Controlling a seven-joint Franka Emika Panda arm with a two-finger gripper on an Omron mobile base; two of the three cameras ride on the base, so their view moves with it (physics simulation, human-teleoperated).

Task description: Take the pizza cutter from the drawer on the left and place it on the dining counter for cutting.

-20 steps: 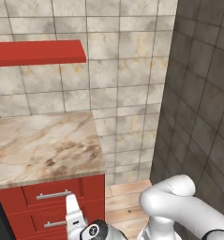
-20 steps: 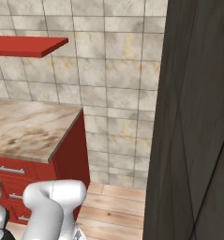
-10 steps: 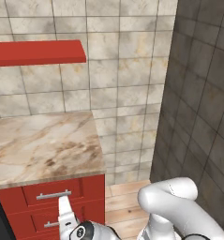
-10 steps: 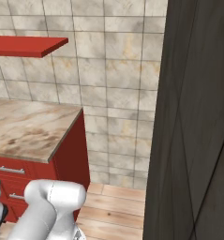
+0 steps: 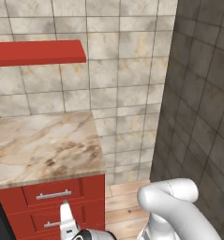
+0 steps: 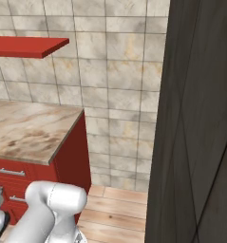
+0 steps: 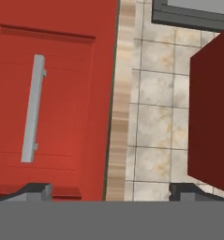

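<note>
White arm (image 5: 172,206), folded low: rounded elbow link rising at lower right of left base view, same link (image 6: 53,204) at lower left of right base view. Forearm bent down and leftward toward the frame bottom, dark-jointed wrist (image 5: 87,234) at the bottom edge. Pincer (image 7: 108,190) seen in hand view, two small dark fingertips (image 7: 36,190) set wide apart at the bottom, nothing between them. Hand rolled sideways, pointing forward.
</note>
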